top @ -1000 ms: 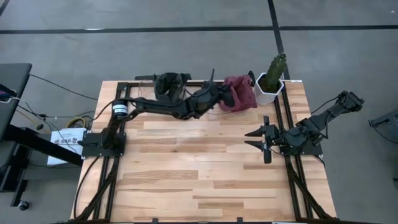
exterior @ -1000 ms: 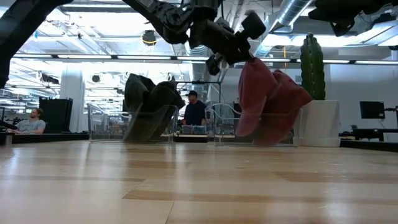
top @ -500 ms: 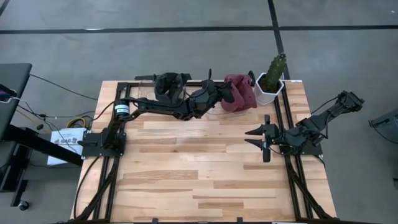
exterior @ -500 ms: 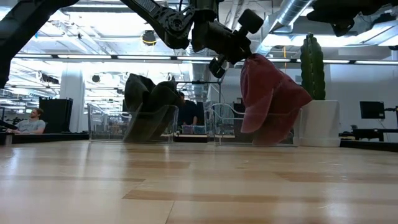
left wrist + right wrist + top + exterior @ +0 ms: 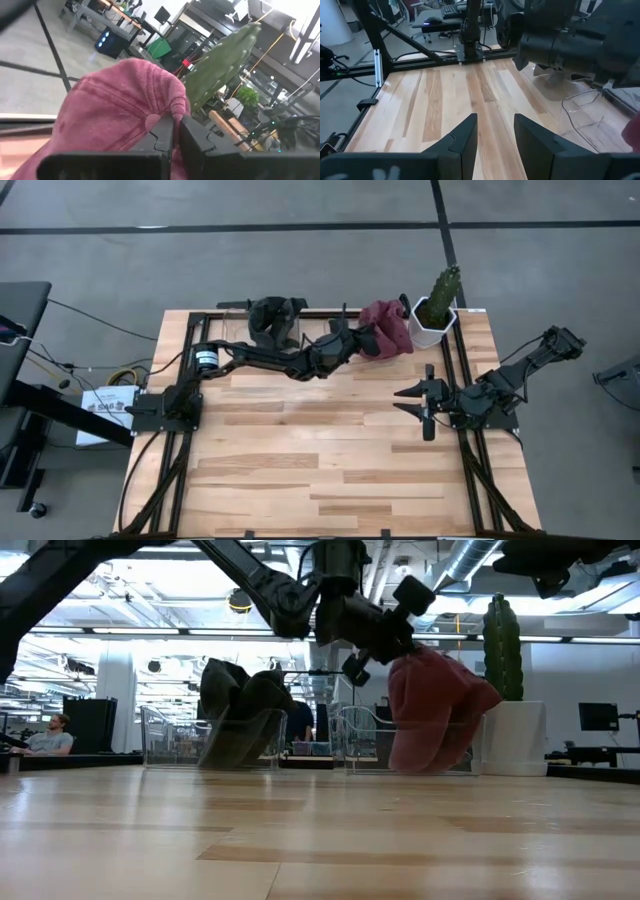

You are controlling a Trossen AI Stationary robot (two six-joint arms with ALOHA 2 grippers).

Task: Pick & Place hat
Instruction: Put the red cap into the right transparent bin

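Currently, the wooden table (image 5: 300,460) is carrying both arms, with the left arm reaching across its far edge and the right arm waiting at the right side. The left gripper (image 5: 362,338) is clamping its fingers (image 5: 161,137) together on the crown of the maroon hat (image 5: 385,328), holding it with its lower part inside a clear bin (image 5: 365,745) at the far edge, between a second clear bin holding the dark hat (image 5: 272,318) and the white pot with the cactus (image 5: 437,300). The right gripper (image 5: 418,402) is hovering over the table with its fingers (image 5: 462,137) spread apart and holding nothing.
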